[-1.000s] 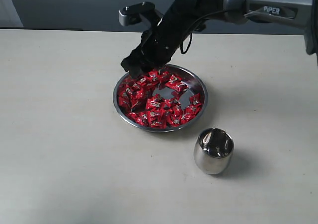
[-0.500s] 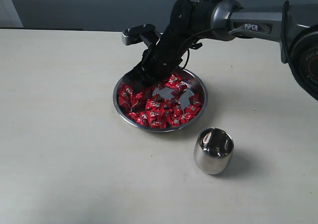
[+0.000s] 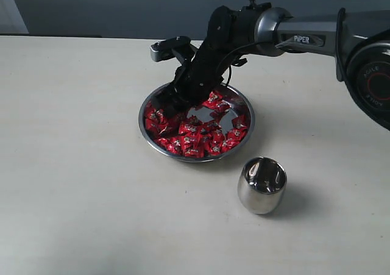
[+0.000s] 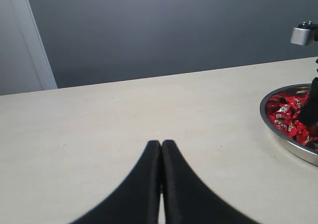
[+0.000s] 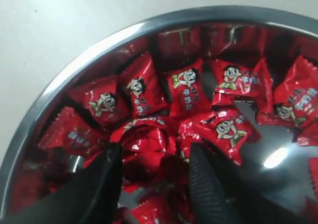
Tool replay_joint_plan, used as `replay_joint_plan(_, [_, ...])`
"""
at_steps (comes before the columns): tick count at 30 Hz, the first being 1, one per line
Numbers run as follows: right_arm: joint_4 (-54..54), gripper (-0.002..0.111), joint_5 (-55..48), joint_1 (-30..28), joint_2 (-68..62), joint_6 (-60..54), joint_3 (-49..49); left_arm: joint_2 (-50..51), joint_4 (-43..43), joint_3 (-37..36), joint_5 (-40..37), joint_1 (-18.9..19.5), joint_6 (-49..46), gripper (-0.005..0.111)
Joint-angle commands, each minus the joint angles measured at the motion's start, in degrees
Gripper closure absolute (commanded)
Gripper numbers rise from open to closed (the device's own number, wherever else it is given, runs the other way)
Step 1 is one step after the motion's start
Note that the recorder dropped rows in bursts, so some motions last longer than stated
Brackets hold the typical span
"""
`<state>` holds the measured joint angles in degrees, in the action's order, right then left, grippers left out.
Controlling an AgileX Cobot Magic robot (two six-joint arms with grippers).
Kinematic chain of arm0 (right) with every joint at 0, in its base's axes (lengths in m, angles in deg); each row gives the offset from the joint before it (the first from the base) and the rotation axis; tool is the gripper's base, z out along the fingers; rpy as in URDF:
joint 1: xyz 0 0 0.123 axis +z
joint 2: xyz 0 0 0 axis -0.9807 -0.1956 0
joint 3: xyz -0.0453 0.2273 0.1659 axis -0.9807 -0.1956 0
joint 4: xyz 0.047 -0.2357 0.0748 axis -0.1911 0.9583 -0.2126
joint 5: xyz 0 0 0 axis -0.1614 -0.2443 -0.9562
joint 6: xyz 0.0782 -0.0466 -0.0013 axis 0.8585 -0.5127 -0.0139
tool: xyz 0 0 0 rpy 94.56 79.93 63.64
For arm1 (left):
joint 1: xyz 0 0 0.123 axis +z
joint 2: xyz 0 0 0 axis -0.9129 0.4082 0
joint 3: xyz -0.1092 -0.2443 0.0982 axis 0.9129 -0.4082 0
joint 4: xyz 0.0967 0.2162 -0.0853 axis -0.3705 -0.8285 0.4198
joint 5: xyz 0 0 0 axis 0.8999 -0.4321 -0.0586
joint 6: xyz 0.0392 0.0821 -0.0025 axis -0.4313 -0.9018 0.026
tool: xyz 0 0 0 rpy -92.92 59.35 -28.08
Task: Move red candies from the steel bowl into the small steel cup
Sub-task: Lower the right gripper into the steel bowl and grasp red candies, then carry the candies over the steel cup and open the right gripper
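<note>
Right gripper [image 5: 155, 152] low in steel bowl [image 5: 74, 65], jaws spread wide, not clenched, red candies [image 5: 186, 87] between and around tips; left gripper [image 4: 161, 149] closed, empty, over surface [image 4: 99, 124]

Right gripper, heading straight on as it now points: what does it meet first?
The right gripper, jaws open, points down into the steel bowl. It would first meet the red candies heaped between the jaws, likely before the bowl's bottom.

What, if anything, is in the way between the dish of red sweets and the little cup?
Nothing visible. Only bare table lies between the dish and the cup, which stands upright with its mouth open. The right tool is open, down among the sweets.
</note>
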<state>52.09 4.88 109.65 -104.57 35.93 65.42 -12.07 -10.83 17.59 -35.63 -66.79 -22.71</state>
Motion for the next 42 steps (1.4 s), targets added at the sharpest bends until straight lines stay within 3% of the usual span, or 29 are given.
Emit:
replay_joint_plan(1, [1.15,0.073,0.22,-0.09,-0.5,0.13,0.38,-0.3,0.04,-0.14,0.33,-0.37,0.21,0.106])
replay_joint_plan(6, [1.14,0.109,0.22,-0.09,-0.4,0.13,0.77,-0.3,0.04,-0.14,0.33,-0.37,0.21,0.106])
replay_joint_plan(15, [2.34,0.108,-4.65,-0.09,3.82,0.26,2.91,-0.3,0.04,-0.14,0.33,-0.37,0.21,0.106])
replay_joint_plan(23, [6.45,0.108,-19.99,-0.2,13.77,1.18,0.32,-0.3,0.04,-0.14,0.33,-0.37,0.21,0.106])
replay_joint_plan(27, [9.0,0.108,-16.0,-0.28,23.33,4.8,-10.05,-0.3,0.04,-0.14,0.33,-0.37,0.21,0.106])
replay_joint_plan(32, [10.31,0.108,-6.09,-0.28,37.44,6.84,-30.07,-0.3,0.04,-0.14,0.33,-0.37,0.21,0.106])
replay_joint_plan(35, [15.28,0.108,-0.01,-0.28,43.32,13.92,-40.09,-0.3,0.04,-0.14,0.33,-0.37,0.21,0.106])
replay_joint_plan(42, [15.44,0.108,2.41,-0.28,44.11,14.88,-48.4,-0.3,0.04,-0.14,0.33,-0.37,0.21,0.106])
